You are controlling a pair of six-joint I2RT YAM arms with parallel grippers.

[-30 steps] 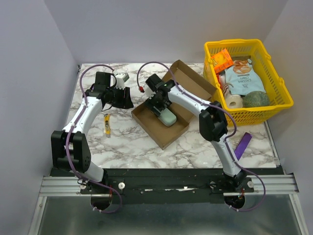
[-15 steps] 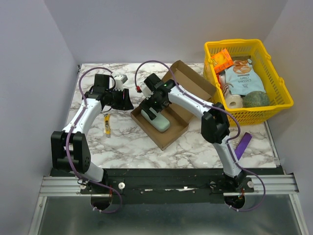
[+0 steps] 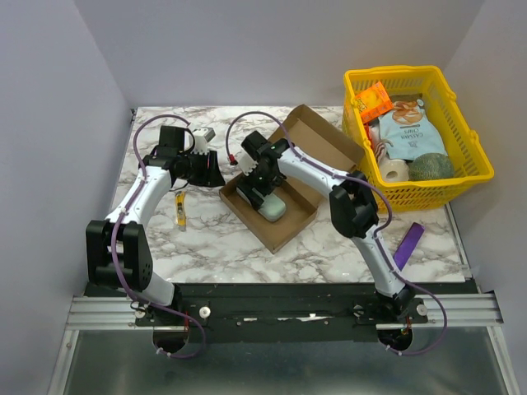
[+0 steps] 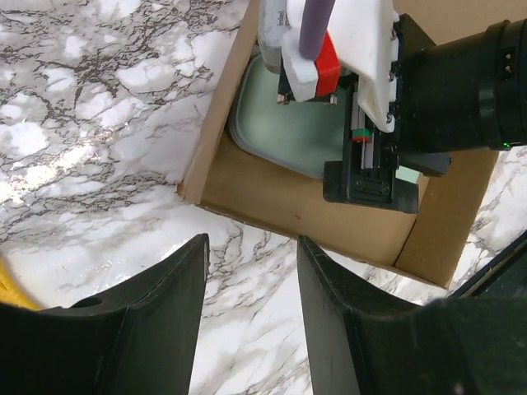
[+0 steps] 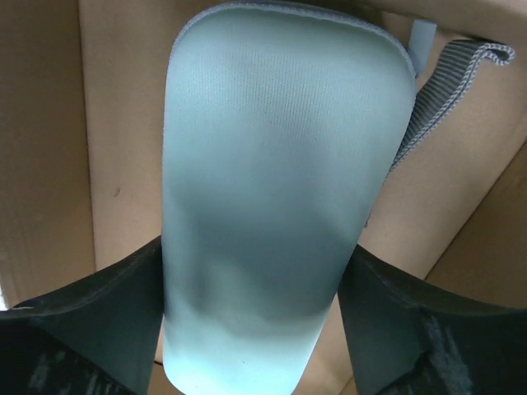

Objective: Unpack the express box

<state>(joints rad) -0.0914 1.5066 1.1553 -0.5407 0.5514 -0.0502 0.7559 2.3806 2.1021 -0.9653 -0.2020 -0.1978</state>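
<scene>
I can read only one marking from here: white lettering on the light-blue pouch (image 3: 409, 132) in the yellow basket (image 3: 391, 74), apparently "CASSAVA CHIPS"; print on the orange packet (image 3: 373, 100) beside it is too small to read.

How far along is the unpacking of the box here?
Done: the flat brown cardboard box lies open, flap folded back. In hand: the right hand grips the pale green fabric case, which is not yet out of the box; the open left hand hovers beside the box's edge. Left: lifting the case out.
</scene>
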